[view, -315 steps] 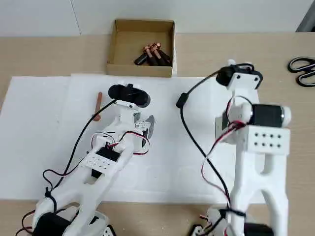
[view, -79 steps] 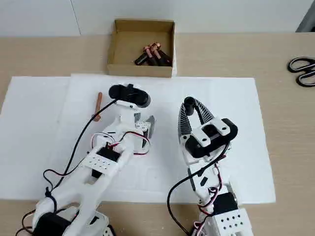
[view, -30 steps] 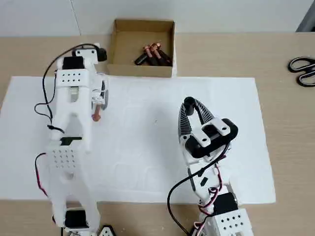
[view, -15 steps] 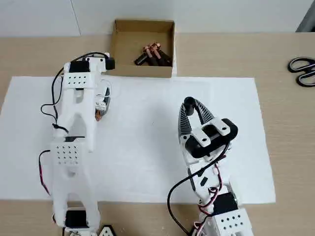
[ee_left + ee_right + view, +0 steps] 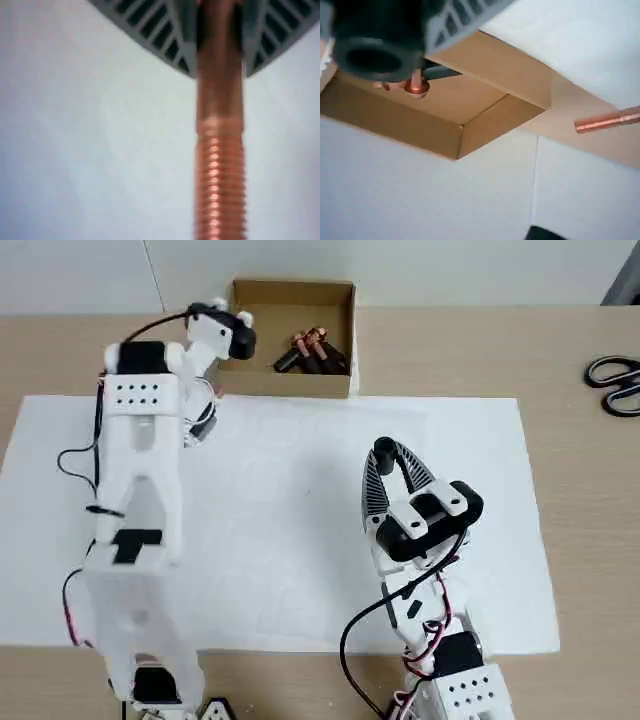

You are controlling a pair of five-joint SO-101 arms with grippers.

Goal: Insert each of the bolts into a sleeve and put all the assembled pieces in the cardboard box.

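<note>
Gripping bolt [image 5: 220,150], left tool [image 5: 220,25] near cardboard box [image 5: 285,382] corner; right tool [image 5: 386,458] clamps sleeve [image 5: 383,449].

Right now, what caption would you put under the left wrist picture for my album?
Left gripper pinches a copper bolt, its threads sticking out over the white paper.

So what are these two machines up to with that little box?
Two robot arms are fitting copper bolts into black sleeves. The left tool is clamped on a copper bolt, close to the cardboard box. The right tool holds a black sleeve over the white sheet. The bolt and sleeve are apart, not yet joined. A few finished pieces already lie in the box.
</note>
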